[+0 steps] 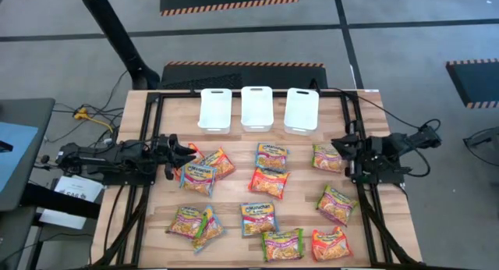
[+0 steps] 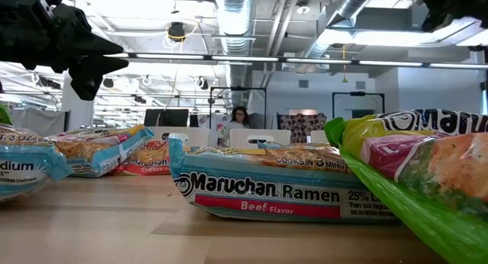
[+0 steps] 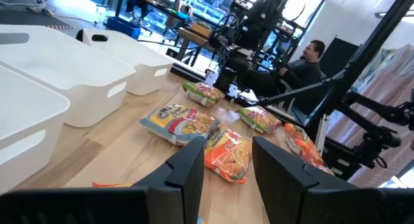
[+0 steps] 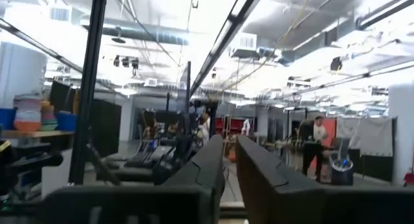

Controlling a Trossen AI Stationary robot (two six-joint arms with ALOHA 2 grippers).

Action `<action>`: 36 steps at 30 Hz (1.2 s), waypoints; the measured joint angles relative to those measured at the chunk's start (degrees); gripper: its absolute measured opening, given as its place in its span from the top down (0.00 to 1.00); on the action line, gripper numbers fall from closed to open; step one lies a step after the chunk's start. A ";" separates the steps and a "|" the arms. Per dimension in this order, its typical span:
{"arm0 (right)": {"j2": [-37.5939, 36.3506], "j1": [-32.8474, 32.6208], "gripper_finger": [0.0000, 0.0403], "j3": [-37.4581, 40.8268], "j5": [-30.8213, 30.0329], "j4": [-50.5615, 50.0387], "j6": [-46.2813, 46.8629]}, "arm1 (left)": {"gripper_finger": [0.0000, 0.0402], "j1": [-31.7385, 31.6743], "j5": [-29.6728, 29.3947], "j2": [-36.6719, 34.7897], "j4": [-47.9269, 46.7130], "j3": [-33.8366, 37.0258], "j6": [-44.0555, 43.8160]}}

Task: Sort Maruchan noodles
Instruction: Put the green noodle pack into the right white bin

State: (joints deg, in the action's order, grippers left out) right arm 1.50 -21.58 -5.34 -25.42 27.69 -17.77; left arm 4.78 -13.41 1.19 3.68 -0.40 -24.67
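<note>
My left pincer (image 1: 189, 154) hovers over the pale slatted wooden counter (image 1: 304, 168), fingers spread and empty, just beside the nearest of the shiny yellow-printed ramen packets (image 1: 270, 181) scattered flat across the boards. My right pincer (image 1: 337, 142) hangs at the opposite edge, fingers a narrow slit apart, seemingly holding nothing. Three white rectangular plastic bins (image 1: 257, 108) line the far side. Beyond lies an open workshop with ceiling ducts (image 2: 229, 12) and a seated person (image 3: 309, 61).

I see shiny plastic packets (image 1: 269, 181) on a smooth pale wood table (image 1: 234, 192). The bins (image 1: 256, 108) look like smooth white plastic.
</note>
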 joint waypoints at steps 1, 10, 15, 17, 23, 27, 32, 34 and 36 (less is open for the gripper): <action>0.00 0.00 0.80 -0.68 -0.03 -0.01 -0.34 | 0.71 0.01 0.01 -0.01 0.02 0.00 0.00; 0.18 0.00 0.63 -9.15 -4.30 -4.50 -3.62 | 0.71 0.00 -0.13 0.00 0.13 0.00 0.02; 2.57 -0.02 0.53 -14.15 -13.75 -8.27 -4.67 | 0.71 0.01 -0.13 -0.01 0.12 0.02 0.02; 4.11 -0.02 0.50 -16.05 -17.26 -9.39 -4.73 | 0.71 0.02 -0.11 -0.02 0.11 0.02 0.02; 10.02 -0.02 0.44 -21.86 -27.05 -13.01 -4.75 | 0.71 0.02 -0.11 -0.02 0.13 0.00 0.02; 14.01 -0.02 0.43 -25.53 -36.56 -13.29 -4.71 | 0.71 0.02 -0.11 -0.01 0.11 0.02 0.02; 16.67 -0.09 0.43 -29.41 -40.67 -17.34 -0.15 | 0.71 0.02 -0.11 -0.01 0.11 0.02 0.02; 17.35 -0.09 0.43 -30.77 -40.66 -20.32 3.22 | 0.71 0.02 -0.07 0.00 0.11 0.00 0.02; 17.98 -0.09 0.43 -31.80 -40.66 -24.51 7.26 | 0.71 0.01 0.08 0.00 0.11 0.00 0.02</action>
State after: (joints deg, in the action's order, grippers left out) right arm 19.48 -21.67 -37.14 -66.08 3.19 -10.50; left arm 4.79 -13.32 1.19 3.79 -0.40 -24.64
